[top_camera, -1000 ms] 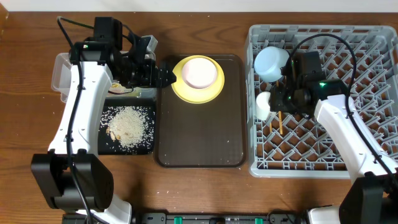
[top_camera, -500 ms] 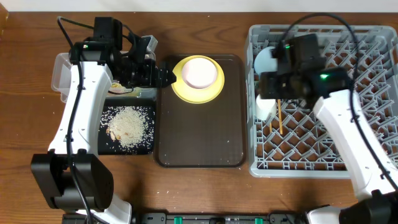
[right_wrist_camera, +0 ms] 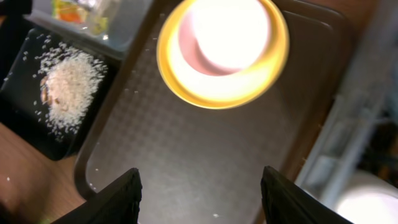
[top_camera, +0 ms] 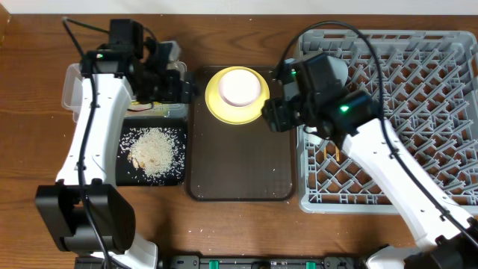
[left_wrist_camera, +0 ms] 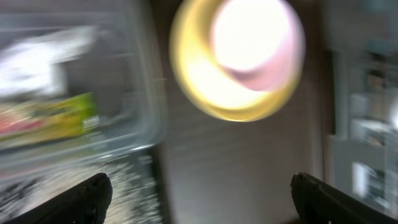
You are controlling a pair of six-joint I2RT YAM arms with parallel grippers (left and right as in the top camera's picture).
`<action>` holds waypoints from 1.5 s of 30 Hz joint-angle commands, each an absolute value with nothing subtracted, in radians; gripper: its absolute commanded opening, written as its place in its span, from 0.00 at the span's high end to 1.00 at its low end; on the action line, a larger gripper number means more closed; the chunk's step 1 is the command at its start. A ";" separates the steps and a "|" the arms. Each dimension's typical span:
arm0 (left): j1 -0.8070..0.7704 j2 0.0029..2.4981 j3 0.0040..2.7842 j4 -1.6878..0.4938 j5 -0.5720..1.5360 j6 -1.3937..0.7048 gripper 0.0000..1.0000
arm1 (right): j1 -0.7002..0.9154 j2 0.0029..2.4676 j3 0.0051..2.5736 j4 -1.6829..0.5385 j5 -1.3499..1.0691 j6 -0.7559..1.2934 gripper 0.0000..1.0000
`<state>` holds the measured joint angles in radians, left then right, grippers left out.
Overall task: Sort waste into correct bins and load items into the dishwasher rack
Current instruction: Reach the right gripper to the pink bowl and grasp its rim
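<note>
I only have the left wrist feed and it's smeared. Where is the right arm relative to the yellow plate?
Observer: The right claw hangs over the brown tray, just right of the yellow plate, not touching it.
Operator: Is it carrying anything?
Observer: No. The right wrist view shows its fingers spread wide with nothing between them.
Operator: And the rice?
Observer: The rice heap lies in the black tray, left of the brown tray, which has a few stray grains on it.

Wooden table [top_camera: 22, 161] carries clear tub [top_camera: 71, 93]; black tray [top_camera: 173, 176]; brown tray [top_camera: 239, 164]; grey rack [top_camera: 441, 112].
</note>
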<state>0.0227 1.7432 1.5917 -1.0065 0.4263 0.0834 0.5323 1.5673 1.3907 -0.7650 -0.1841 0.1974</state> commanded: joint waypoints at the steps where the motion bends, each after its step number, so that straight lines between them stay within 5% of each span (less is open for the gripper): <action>1: 0.080 1.744 1.620 -1.008 0.269 -0.015 0.05 | 0.584 1.636 1.399 -0.739 -0.179 0.154 0.41; 24: 0.263 1.744 1.691 -0.986 0.275 -0.065 0.05 | 0.690 2.057 1.399 -0.148 0.068 -0.217 0.41; 29: 0.263 1.744 1.691 -0.986 0.275 -0.065 0.05 | 0.683 2.115 1.399 -0.111 0.078 -0.219 0.51; 41: 0.263 1.744 1.691 -0.986 0.275 -0.065 0.05 | 0.681 2.135 1.399 -0.123 0.078 -0.218 0.99; 45: 0.263 1.744 1.691 -0.986 0.275 -0.065 0.05 | 0.682 2.129 1.399 -0.124 0.078 -0.217 0.99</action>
